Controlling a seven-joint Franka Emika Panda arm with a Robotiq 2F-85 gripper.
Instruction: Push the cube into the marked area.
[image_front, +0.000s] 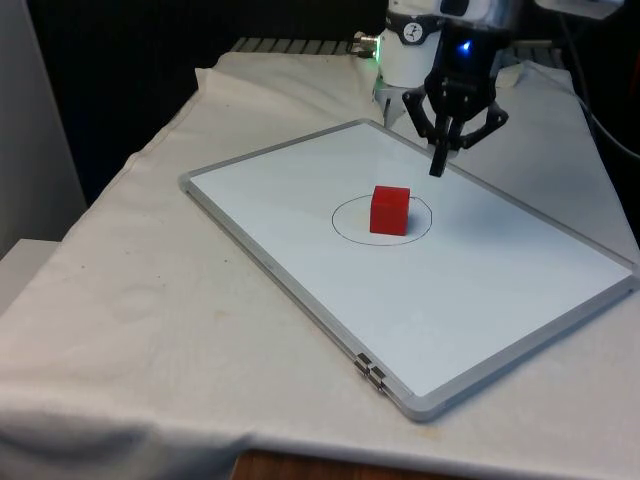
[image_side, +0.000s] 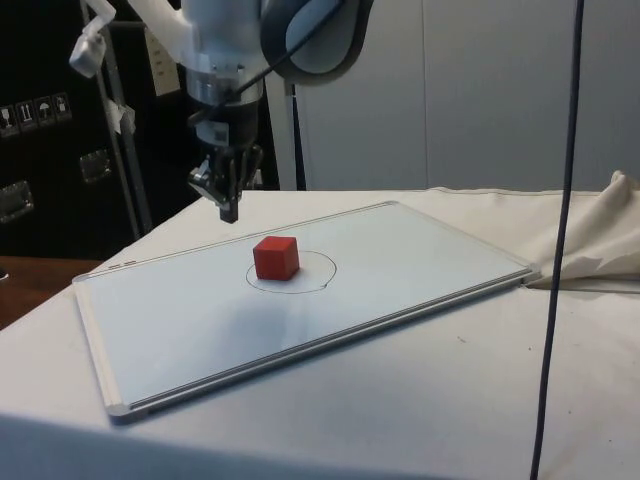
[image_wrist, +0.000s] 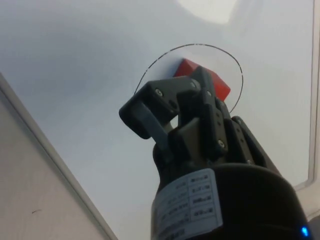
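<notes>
1. I am holding my tool (image_front: 438, 172) in the air above the whiteboard (image_front: 300, 180), with its fingers clenched together into one narrow tip and gripping nothing.
2. In the side view my tool (image_side: 229, 213) is hanging well above the board's surface, near the red cube (image_side: 275, 257) but apart from it, on the side toward the dark cabinets.
3. The red cube (image_front: 390, 210) is sitting flat on the whiteboard inside the circle (image_front: 345, 212) drawn in thin black line; in the front view it is lying toward the middle of that ring, with white board showing between it and the line on the front view's left.
4. In the wrist view the cube (image_wrist: 220, 85) is peeking out past my tool (image_wrist: 202, 82), with the circle's arc (image_wrist: 150, 70) curving around it.
5. The whiteboard, framed in grey metal, is lying flat and skewed on the tabletop's white cloth (image_front: 120, 300).
</notes>
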